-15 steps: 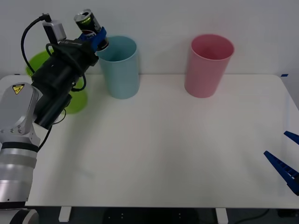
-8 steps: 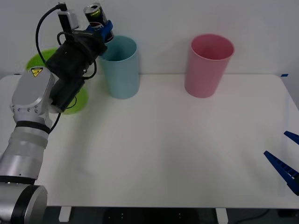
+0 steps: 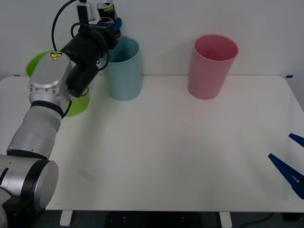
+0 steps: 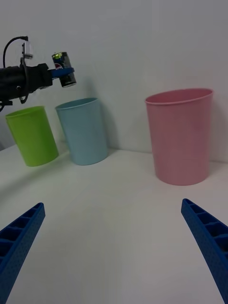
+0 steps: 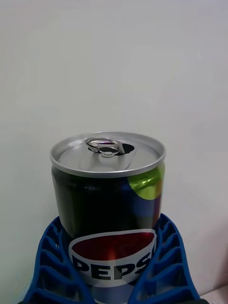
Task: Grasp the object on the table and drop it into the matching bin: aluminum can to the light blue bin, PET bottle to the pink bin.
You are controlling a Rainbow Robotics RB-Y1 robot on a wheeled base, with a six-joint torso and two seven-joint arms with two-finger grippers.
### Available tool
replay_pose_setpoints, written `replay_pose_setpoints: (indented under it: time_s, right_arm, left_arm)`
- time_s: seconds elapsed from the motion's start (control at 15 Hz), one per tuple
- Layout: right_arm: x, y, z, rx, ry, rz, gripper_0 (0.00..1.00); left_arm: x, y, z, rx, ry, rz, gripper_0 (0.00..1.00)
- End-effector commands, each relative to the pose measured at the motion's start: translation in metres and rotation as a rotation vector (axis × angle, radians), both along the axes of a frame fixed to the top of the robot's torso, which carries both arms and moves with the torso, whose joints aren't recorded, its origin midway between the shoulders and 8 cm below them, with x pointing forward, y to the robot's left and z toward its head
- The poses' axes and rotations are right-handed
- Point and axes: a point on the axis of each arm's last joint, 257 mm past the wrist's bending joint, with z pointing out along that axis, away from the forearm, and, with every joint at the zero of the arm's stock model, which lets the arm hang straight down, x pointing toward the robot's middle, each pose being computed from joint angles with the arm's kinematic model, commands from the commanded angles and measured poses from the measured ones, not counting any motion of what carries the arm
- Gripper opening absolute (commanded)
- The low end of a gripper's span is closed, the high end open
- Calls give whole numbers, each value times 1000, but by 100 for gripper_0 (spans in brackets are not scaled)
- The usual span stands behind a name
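Since a second ago the left arm has swung up and to the right in the front view, carrying the Pepsi can (image 3: 107, 10) from beside the light blue bin's (image 3: 123, 71) rim to a spot at the top of the frame, above that rim's left edge. The left claw (image 3: 113, 22) clamps the can near its base and holds it upright, which suits a drop into the opening below. Left of that bin a lime green bin (image 3: 76, 102) stands half hidden by the arm, and the pink bin (image 3: 211, 66) stands well apart at upper centre-right on the white surface (image 3: 180, 156). The right claw (image 3: 290, 166) waits at the lower right edge.

From the right wrist, its blue fingers (image 4: 19, 237) sit spread at the two bottom corners, holding nothing. Upper left, the can hangs above the light blue bin, slightly toward the green one.

From the left wrist, ribbed blue fingers (image 5: 52, 266) cup the can's lower half, silver pull-tab top uppermost.
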Motion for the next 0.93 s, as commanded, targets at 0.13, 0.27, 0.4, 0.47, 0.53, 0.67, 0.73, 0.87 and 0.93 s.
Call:
replay_pose_setpoints:
  time_s: [0.13, 0.27, 0.4, 0.47, 0.53, 0.67, 0.73, 0.87, 0.93]
  right_arm:
    - [0, 0, 0, 0, 0, 0, 100]
    - [0, 0, 0, 0, 0, 0, 100]
    - [0, 0, 0, 0, 0, 0, 100]
    - [0, 0, 0, 0, 0, 0, 100]
    - [0, 0, 0, 0, 0, 0, 100]
    - [0, 0, 0, 0, 0, 0, 100]
    - [0, 0, 0, 0, 0, 0, 100]
    - [0, 0, 0, 0, 0, 0, 100]
    - [0, 0, 0, 0, 0, 0, 100]
  left_arm:
    - [13, -1, -1, 27, 21, 29, 0]
    - [13, -5, -2, 32, 21, 24, 1]
    - [13, -6, -3, 34, 22, 24, 1]
    - [13, -5, -3, 33, 21, 29, 1]
    - [13, -4, -3, 35, 20, 30, 3]
    - [14, -3, -2, 25, 20, 33, 33]
    - [14, -3, -2, 22, 20, 34, 88]
    - [14, -3, -3, 26, 20, 35, 100]
    - [14, -2, -2, 24, 19, 36, 100]
